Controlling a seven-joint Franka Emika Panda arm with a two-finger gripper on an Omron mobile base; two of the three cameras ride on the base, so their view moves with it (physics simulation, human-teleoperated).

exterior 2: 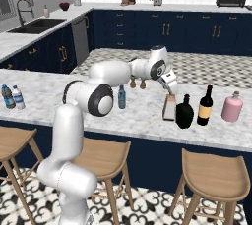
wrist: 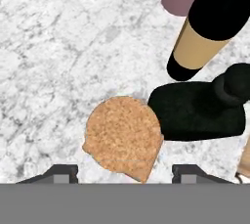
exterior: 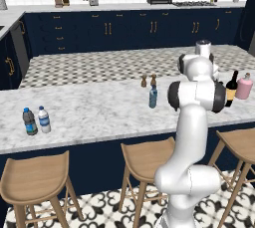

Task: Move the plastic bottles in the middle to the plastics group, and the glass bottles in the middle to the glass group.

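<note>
My gripper (exterior 2: pixel 171 90) hangs just above the square clear bottle (exterior 2: pixel 169 109) on the island counter. In the hand view its cork stopper (wrist: pixel 123 137) sits between the fingertips (wrist: pixel 63 172), which stand apart with a small gap on each side; my gripper (wrist: pixel 124 171) is open. The squat black flask (exterior 2: pixel 184 113) stands right beside it, then the tall dark wine bottle (exterior 2: pixel 204 105) and the pink bottle (exterior 2: pixel 232 107). The slim blue-grey water bottle (exterior 2: pixel 121 97) stands mid-counter. The dark-grey (exterior: pixel 30 121) and white-capped (exterior: pixel 44 119) water bottles stand far left.
Two small wooden shakers (exterior: pixel 148 80) stand behind the blue-grey bottle. Wooden stools (exterior: pixel 147 160) line the counter's near edge (exterior: pixel 74 142). The black flask (wrist: pixel 195 110) and wine bottle (wrist: pixel 200 47) crowd the gripper's right side in the hand view.
</note>
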